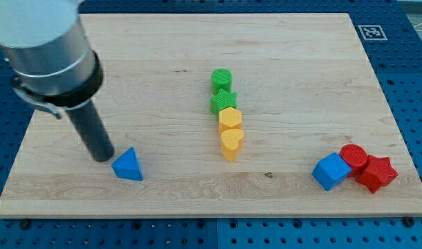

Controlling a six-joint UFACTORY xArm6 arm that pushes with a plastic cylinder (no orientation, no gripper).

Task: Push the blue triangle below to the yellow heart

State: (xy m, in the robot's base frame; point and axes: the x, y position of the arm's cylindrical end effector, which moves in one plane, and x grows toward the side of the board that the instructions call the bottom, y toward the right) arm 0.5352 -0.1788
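Note:
The blue triangle (pixel 129 165) lies near the board's bottom left. The yellow heart (pixel 232 142) stands at the lower end of a column of blocks in the middle of the board, well to the triangle's right and a little higher in the view. My tip (pixel 102 156) is on the board just to the left of the blue triangle, touching or nearly touching its left edge. The rod and the arm's grey body rise toward the view's top left.
Above the heart in the column are a yellow hexagon-like block (pixel 229 117), a green star (pixel 223 102) and a green cylinder (pixel 222 79). At the bottom right sit a blue cube (pixel 332 171), a red cylinder (pixel 353 156) and a red star (pixel 377 173). The wooden board (pixel 301 83) lies on a blue pegboard.

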